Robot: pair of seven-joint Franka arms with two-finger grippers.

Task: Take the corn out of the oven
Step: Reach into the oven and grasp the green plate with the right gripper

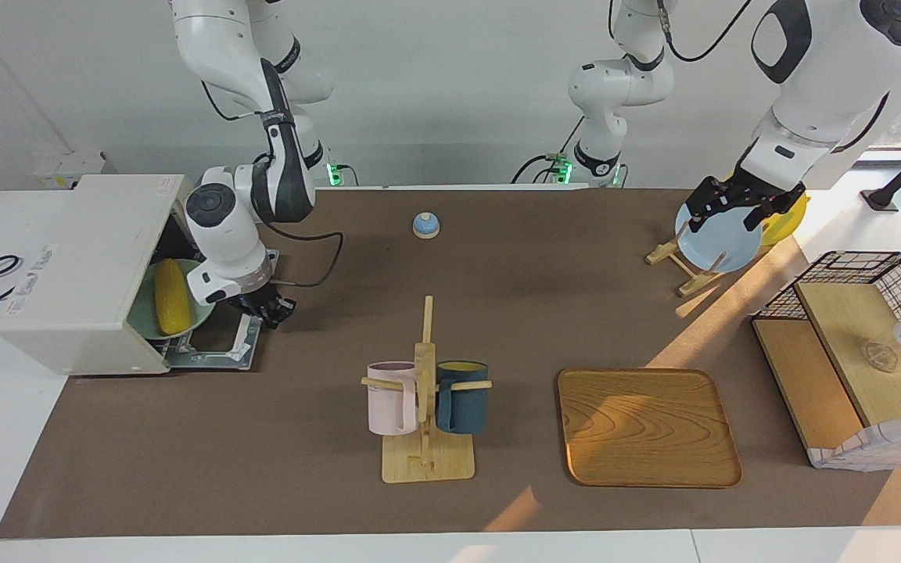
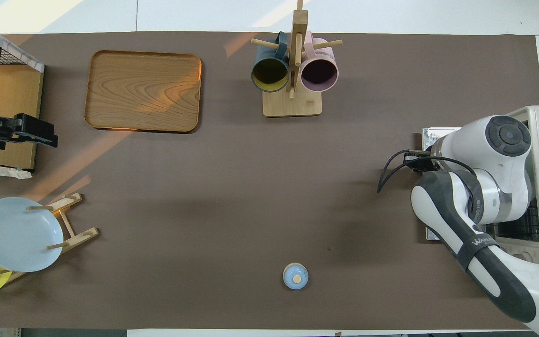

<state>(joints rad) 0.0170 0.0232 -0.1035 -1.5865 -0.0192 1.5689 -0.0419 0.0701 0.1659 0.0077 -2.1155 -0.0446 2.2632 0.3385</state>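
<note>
One cob of corn is lying at the right arm's end of the table, bright yellow, smooth and plastic-looking, narrowing toward one tip. It is resting on a pale green plate that is sitting in the open mouth of the off-white oven, whose door is lying folded down flat on the brown mat. Dark writing is running along the oven's top, too small to read, and in the overhead view a small red warning sticker is showing on its corner. The right gripper is hanging low over the dropped door, just beside the green plate and apart from the corn; whether it is together or apart I cannot tell. The right arm's dark sleeve is carrying white lettering that is beginning "WANL". Toward the middle, a small blue bell is sitting nearer to the robots, while a wooden mug stand is holding a pink mug and a dark blue mug farther out. A wooden tray is lying beside the stand. At the left arm's end, a blue plate is leaning in a wooden rack next to a yellow plate. The left gripper is waiting up in the air there, jaws standing apart and gripping nothing. A black wire basket is standing at the table's edge.
</note>
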